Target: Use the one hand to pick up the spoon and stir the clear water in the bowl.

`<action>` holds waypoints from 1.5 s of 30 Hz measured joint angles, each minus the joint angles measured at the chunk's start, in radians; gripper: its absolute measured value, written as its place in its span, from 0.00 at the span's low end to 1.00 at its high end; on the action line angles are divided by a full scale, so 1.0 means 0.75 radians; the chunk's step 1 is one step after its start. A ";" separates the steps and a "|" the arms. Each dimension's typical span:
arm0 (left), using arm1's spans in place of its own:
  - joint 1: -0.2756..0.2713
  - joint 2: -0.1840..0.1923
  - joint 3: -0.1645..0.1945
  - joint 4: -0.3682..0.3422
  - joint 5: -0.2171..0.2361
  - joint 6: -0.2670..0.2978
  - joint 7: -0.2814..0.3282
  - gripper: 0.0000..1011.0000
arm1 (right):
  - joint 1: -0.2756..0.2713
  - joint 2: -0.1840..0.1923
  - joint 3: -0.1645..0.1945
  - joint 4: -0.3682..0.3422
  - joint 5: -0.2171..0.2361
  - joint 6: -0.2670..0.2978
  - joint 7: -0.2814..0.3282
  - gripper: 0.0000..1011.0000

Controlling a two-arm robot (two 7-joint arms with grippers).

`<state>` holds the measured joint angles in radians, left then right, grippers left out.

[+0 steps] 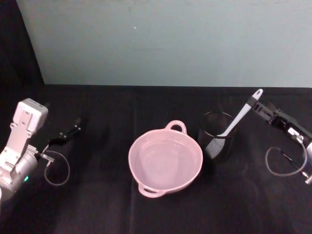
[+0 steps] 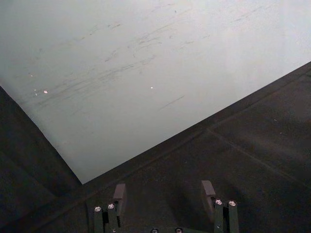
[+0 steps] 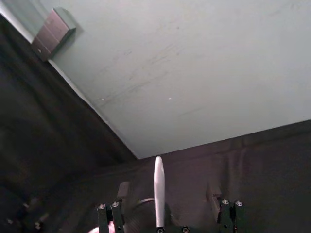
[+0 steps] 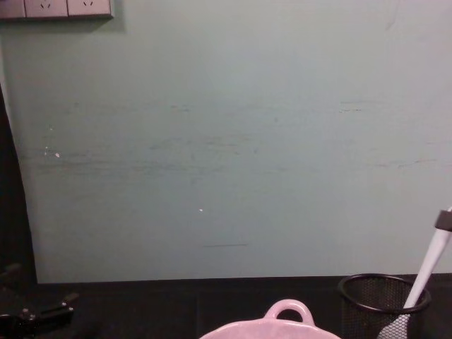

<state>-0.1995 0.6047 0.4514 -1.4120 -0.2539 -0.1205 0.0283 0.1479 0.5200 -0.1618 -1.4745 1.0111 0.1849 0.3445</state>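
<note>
- Right gripper (image 1: 260, 108) spread wide, straddling the handle tip of the spoon (image 1: 237, 119), which leans in the mesh cup (image 1: 217, 136) beside the bowl (image 1: 132, 152).
- Left gripper (image 1: 74, 127) parked left, fingers apart.
- Risk: an off-centre pinch slips, or the lift drags the cup over.

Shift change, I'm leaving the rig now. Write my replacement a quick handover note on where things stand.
Left gripper: open, parked at the left of the table.
Right gripper: open, straddling the spoon handle, not yet closed.
The spoon stands tilted in the mesh cup, to the right of the bowl.
Done: approach. Left: grip, lift, stir.
</note>
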 joint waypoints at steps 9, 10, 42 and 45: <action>0.000 0.000 0.000 0.000 0.000 0.000 0.000 0.99 | 0.112 -0.049 -0.044 0.107 0.108 0.072 0.016 0.99; 0.000 0.000 0.000 0.000 0.000 0.000 0.000 0.99 | 0.119 -0.053 -0.049 0.113 0.111 0.072 0.017 0.99; 0.000 0.000 0.000 0.000 0.000 0.000 0.000 0.99 | 0.162 -0.063 -0.092 0.153 0.114 0.056 0.016 0.88; 0.000 0.000 0.000 0.000 0.000 0.000 0.000 0.99 | 0.161 -0.063 -0.092 0.153 0.115 0.056 0.016 0.80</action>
<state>-0.1995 0.6047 0.4514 -1.4120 -0.2539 -0.1205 0.0283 0.2688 0.4725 -0.2307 -1.3596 1.0971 0.2272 0.3562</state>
